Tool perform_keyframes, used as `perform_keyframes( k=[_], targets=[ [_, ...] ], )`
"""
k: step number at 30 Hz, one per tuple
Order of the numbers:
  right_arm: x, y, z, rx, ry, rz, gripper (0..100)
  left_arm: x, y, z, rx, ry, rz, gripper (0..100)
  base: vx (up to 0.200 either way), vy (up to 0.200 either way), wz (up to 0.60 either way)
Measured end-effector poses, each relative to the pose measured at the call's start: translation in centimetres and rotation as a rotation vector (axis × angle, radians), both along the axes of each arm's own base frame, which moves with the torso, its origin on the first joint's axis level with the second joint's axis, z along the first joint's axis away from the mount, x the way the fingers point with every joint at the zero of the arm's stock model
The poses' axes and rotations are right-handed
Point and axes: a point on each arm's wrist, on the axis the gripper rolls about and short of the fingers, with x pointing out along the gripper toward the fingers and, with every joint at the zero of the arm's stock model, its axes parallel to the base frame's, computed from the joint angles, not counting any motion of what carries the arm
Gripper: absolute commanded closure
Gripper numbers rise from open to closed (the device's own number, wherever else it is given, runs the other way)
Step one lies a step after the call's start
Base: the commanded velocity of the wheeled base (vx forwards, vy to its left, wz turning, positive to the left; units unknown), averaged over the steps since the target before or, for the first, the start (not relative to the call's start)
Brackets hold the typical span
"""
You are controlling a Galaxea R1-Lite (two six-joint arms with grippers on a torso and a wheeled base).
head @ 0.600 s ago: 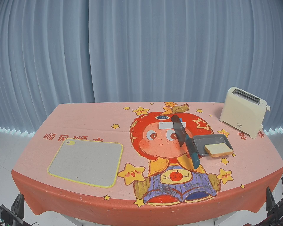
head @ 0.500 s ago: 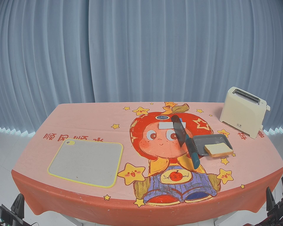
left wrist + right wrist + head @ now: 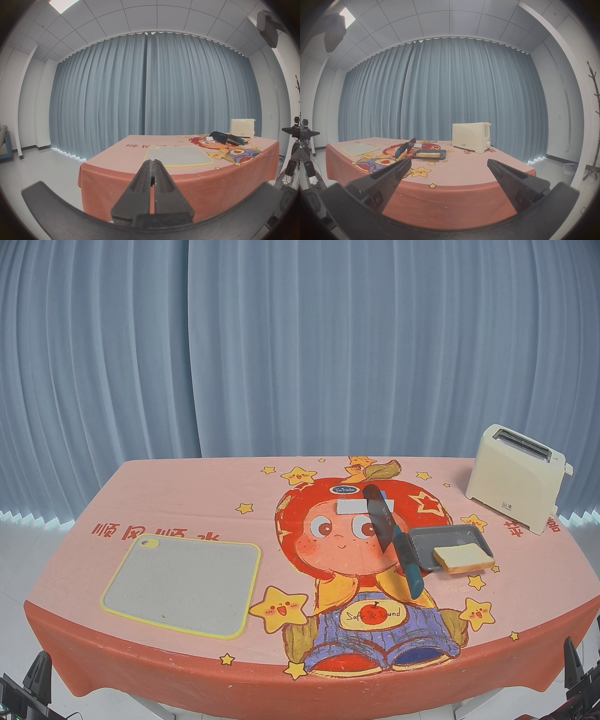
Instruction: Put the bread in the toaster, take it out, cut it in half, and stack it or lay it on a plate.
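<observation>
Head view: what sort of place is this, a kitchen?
Probably a staged test room, not a kitchen: floor-length blue-grey curtains behind one table clothed in cartoon-printed pink, bearing a cream toaster and a grey yellow-edged cutting board.

The table [image 3: 187,502] has a curved near edge and is covered with a salmon-pink cloth that hangs over its near side and bears a large cartoon figure, yellow stars and red characters. On the robot's left, near the front edge, a grey cutting board [image 3: 182,584] with a yellow rim lies flat. Right of centre lies a knife [image 3: 392,538] with a dark blade and a teal handle, the blade pointing away and crossing a small white card [image 3: 350,507]. Just beside the handle, on its right, sits a dark grey rectangular tray [image 3: 437,539]. At the far right corner stands a cream toaster [image 3: 515,479], well apart from the board.
</observation>
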Motion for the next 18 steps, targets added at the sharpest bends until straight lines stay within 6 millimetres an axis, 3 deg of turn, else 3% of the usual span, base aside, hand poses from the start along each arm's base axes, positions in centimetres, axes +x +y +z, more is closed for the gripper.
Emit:
perform_keyframes(
  k=[18],
  targets=[
    [0.0,-0.02,-0.01,0.0,0.001,-0.006,0,0.0,0.0,0.0,0.0,0.0,0.0,100,0.0,0.0,0.0]
  ],
)
